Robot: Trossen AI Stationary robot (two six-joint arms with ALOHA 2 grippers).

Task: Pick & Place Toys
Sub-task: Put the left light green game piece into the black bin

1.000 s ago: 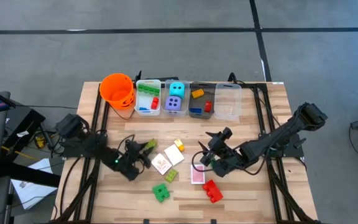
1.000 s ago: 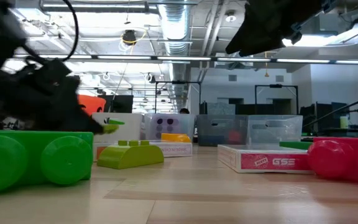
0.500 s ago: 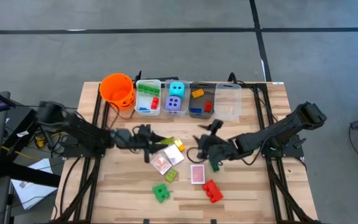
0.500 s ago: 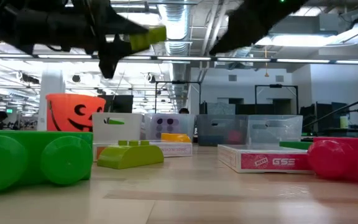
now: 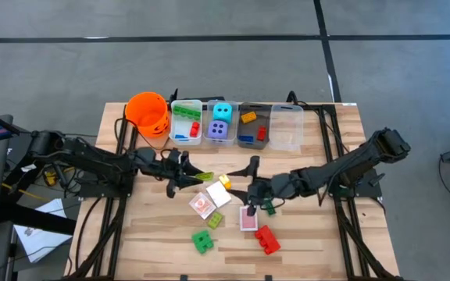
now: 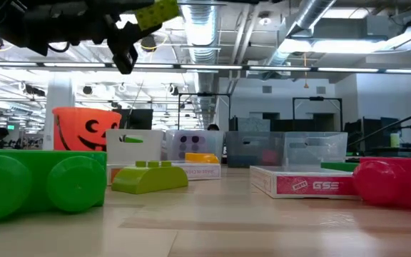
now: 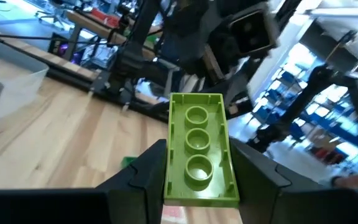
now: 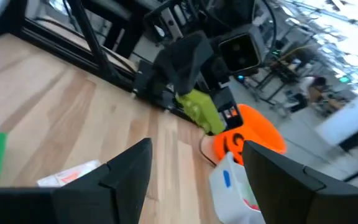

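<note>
The left pincer [image 5: 196, 175] is gripping a lime brick [image 7: 198, 148] above the table [image 5: 319, 242]; the right pincer [image 5: 250, 181] is gaping empty beside it.

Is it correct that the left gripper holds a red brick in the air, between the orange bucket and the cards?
Not quite: the brick is lime green, not red, as the left wrist view shows. The left gripper does hold it in the air, between the orange bucket and the cards.
</note>
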